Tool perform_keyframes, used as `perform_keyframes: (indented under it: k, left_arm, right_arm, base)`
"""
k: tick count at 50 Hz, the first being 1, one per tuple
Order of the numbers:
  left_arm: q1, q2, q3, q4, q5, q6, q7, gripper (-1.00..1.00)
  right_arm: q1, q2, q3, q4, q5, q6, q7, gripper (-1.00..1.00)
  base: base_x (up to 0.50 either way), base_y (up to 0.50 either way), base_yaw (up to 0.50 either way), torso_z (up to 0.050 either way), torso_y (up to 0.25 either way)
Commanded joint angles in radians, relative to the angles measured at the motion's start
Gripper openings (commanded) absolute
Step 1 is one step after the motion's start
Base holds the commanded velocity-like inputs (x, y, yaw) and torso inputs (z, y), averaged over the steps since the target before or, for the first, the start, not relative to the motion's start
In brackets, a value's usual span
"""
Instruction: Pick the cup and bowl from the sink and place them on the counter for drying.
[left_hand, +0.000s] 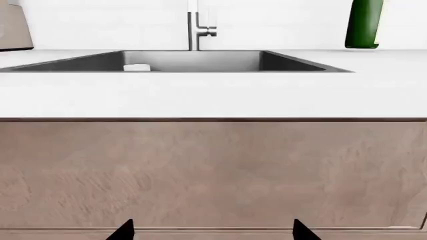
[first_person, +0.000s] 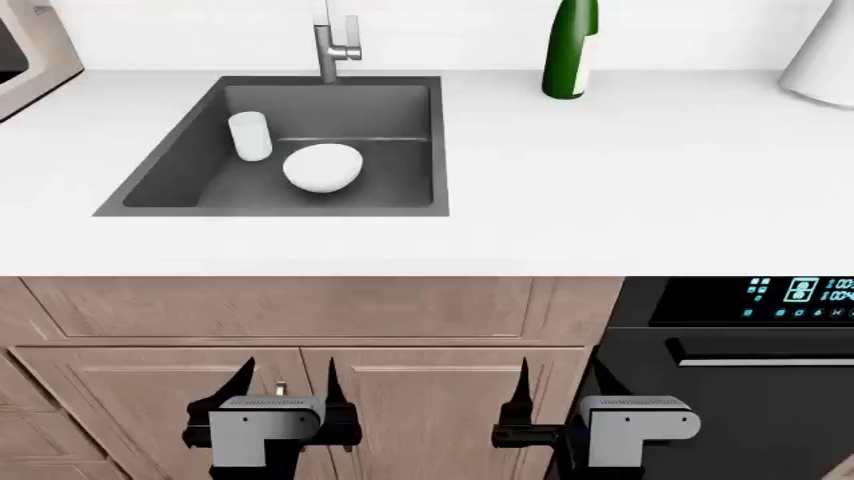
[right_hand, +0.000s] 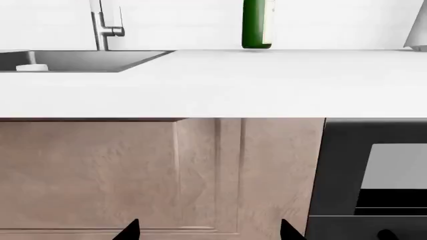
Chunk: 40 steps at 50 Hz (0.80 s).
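In the head view the white cup (first_person: 250, 135) stands at the left of the dark sink (first_person: 400, 190), and the white bowl (first_person: 323, 167) lies just right of it on the basin floor. The white counter (first_person: 601, 190) surrounds the basin. My left gripper (first_person: 283, 392) and right gripper (first_person: 558, 392) hang low in front of the cabinet doors, well below the counter edge, both open and empty. In the left wrist view only the cup's rim (left_hand: 137, 67) shows over the sink edge; it also shows in the right wrist view (right_hand: 31, 67). The bowl is hidden in both wrist views.
A steel faucet (first_person: 336, 45) stands behind the sink. A tall green bottle (first_person: 571, 50) stands on the counter at the back. A white object (first_person: 821, 50) sits at far right and an appliance (first_person: 27, 55) at far left. A black oven (first_person: 747, 370) is below right.
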Motion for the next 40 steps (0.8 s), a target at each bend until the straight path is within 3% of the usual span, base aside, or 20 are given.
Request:
perform_keyframes:
  k: [1, 21, 40]
  left_arm:
    - [0.003, -0.016, 0.013, 0.000, -0.032, 0.001, -0.010, 1.00]
    - [0.010, -0.069, 0.060, 0.000, -0.080, 0.003, -0.062, 1.00]
    - [-0.002, -0.085, 0.093, -0.002, -0.085, -0.009, -0.097, 1.00]
  right_arm:
    - [-0.001, 0.016, -0.020, 0.002, 0.017, -0.007, 0.018, 1.00]
    - [0.005, 0.064, -0.082, 0.011, 0.053, -0.010, 0.066, 1.00]
    - [0.001, 0.090, -0.113, 0.006, 0.073, -0.041, 0.081, 1.00]
  base:
    - [0.00, 0.00, 0.00, 0.000, 0.000]
    - [0.00, 0.00, 0.00, 0.000, 0.000]
    - [0.00, 0.49, 0.00, 0.000, 0.000]
